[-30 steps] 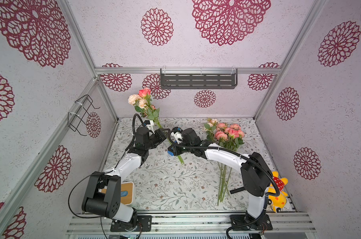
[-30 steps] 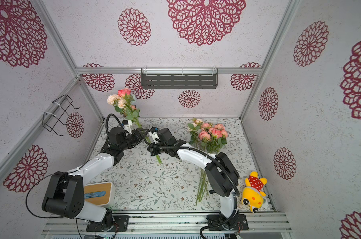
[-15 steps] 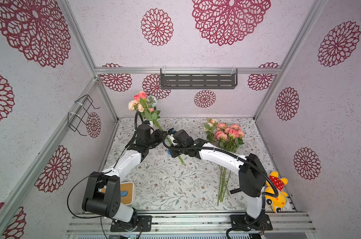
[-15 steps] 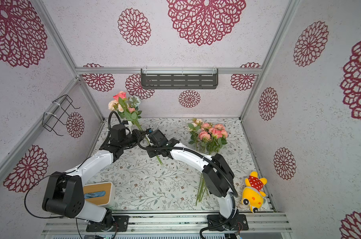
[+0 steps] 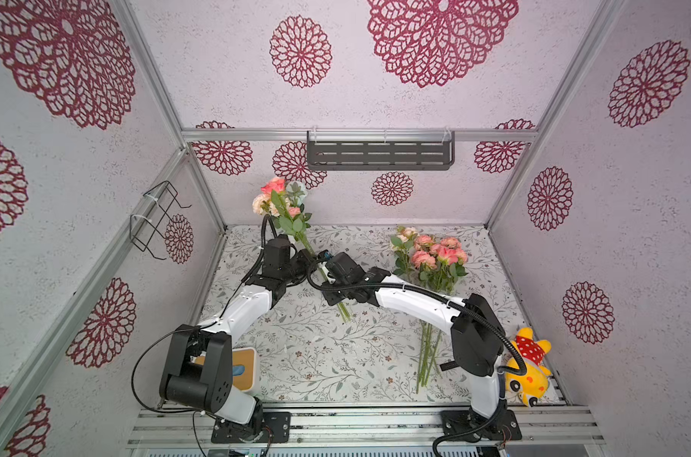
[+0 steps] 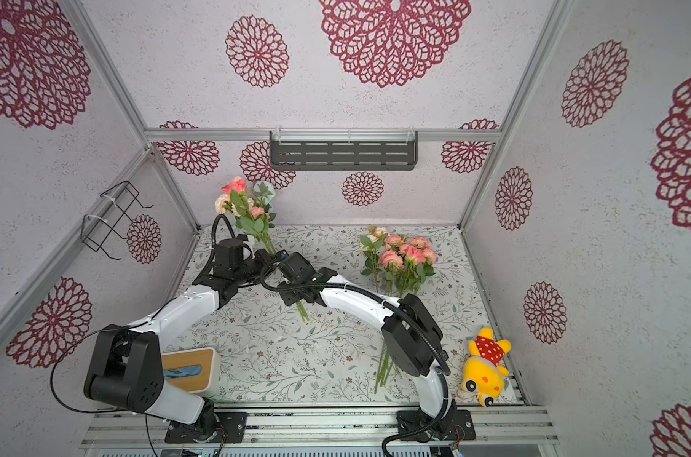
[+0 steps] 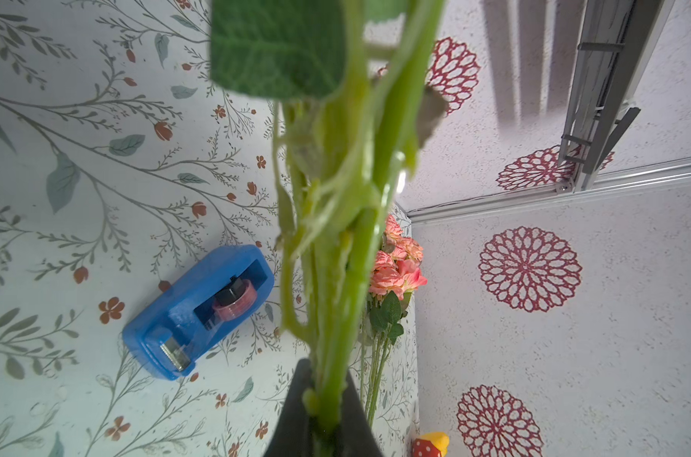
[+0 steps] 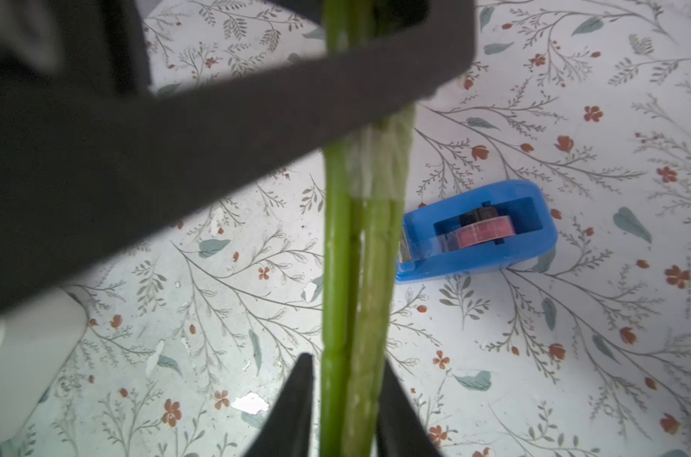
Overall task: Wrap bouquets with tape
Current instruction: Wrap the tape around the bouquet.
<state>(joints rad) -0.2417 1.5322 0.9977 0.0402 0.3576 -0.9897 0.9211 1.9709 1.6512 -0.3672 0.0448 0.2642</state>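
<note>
Bouquets (image 5: 430,257), two; tape (image 7: 169,328), one; plush toy (image 5: 529,372), one

No writing, label, brand, number or sign can be read in any view. The tape (image 7: 196,312), at lower left in the left wrist view and right of centre in the right wrist view (image 8: 476,231), shows blue plastic and a pink roll with no lettering that can be made out.
</note>
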